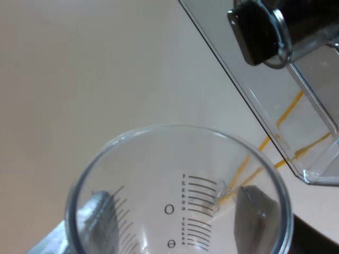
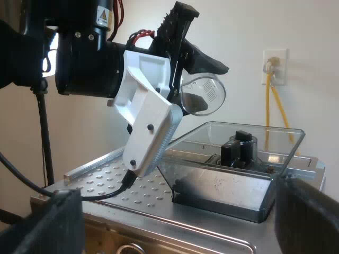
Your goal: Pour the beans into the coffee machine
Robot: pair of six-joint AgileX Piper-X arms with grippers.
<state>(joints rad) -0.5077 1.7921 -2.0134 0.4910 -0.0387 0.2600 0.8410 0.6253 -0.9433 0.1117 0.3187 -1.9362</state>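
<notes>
As seen from the right wrist: left gripper (image 2: 200,74) closed on the measuring glass (image 2: 204,95), clamped across its wall. Glass held in the air, tipped well off upright, above and near one edge of the bean hopper (image 2: 233,182). Not touching: clear gap between glass and hopper rim. Which way the mouth faces: cannot tell. Contents of the glass: cannot tell, as the dark shape inside may be a finger seen through the wall.

Hopper of smoky clear plastic, standing open on top of the espresso machine (image 2: 106,182), just beside the perforated metal top plate. Black knob (image 2: 238,148) upright in the hopper's middle.

As seen from the left wrist: looking through the round rim of the glass, printed scale lines showing on its clear wall. Two dark fingers (image 1: 98,214) visible through the wall, one on each side, pressed against it. Hopper corner and knob just beyond the glass, plain pale wall behind.

Right gripper (image 2: 177,211): open, fingers spread wide, holding nothing, low beside the machine's top edge and well apart from the glass.

Background: wall socket (image 2: 275,66) with a yellow cable (image 2: 280,111) hanging from it behind the hopper.
</notes>
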